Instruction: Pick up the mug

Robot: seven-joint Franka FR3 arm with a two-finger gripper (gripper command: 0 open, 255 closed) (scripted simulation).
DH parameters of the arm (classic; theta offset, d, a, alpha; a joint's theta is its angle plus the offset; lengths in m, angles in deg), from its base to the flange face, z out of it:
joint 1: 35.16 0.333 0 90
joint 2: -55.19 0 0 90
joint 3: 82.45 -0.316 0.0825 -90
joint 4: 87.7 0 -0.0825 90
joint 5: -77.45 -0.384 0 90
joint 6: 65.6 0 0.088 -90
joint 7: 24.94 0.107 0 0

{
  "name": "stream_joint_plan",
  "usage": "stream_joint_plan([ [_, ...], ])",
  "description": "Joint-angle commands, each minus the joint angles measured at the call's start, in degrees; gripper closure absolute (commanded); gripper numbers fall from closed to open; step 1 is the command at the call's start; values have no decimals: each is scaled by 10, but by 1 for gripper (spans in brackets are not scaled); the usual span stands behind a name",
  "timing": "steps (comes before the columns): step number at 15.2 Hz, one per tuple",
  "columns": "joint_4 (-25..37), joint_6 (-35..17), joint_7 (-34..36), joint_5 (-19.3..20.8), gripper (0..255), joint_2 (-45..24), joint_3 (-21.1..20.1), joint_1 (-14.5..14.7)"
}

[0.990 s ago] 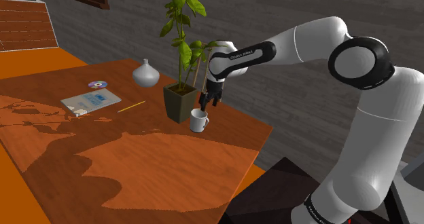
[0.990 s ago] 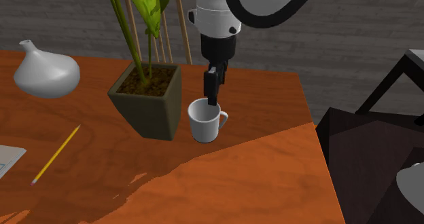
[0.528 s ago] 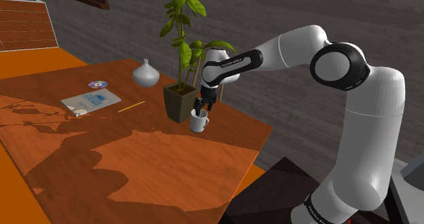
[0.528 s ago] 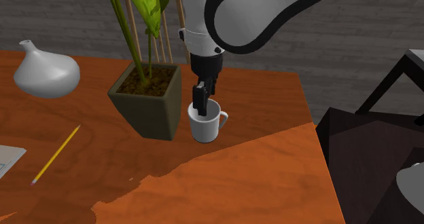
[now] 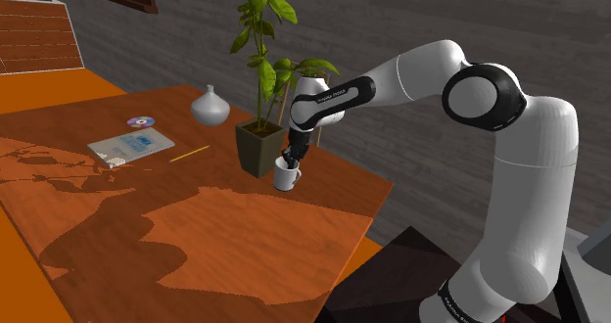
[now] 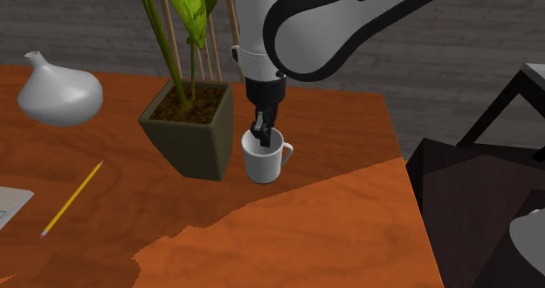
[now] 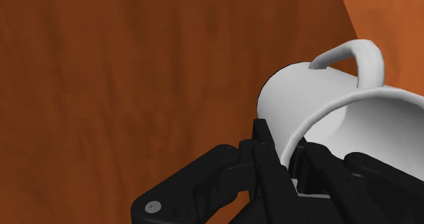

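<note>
White mug (image 6: 260,168) with a loop handle, upright on the wooden table (image 6: 332,234), just beside the dark planter (image 6: 188,142).

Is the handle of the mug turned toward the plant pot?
No, in the second exterior view the mug has its handle on the side facing away from the plant pot.

Inspection finding: white capital lettering is showing on the dark band of the arm (image 6: 349,24) in the second exterior view, reading "FRA", with the rest running off the top edge. No other text is reading legibly.
</note>
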Motion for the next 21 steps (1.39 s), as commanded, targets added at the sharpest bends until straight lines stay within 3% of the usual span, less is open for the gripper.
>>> stream_joint_plan([
  [1,0,0,0,0,255,0,0,0],
  [6,0,0,0,0,255,0,0,0],
  [21,43,96,4,-1,255,53,-1,-1],
])
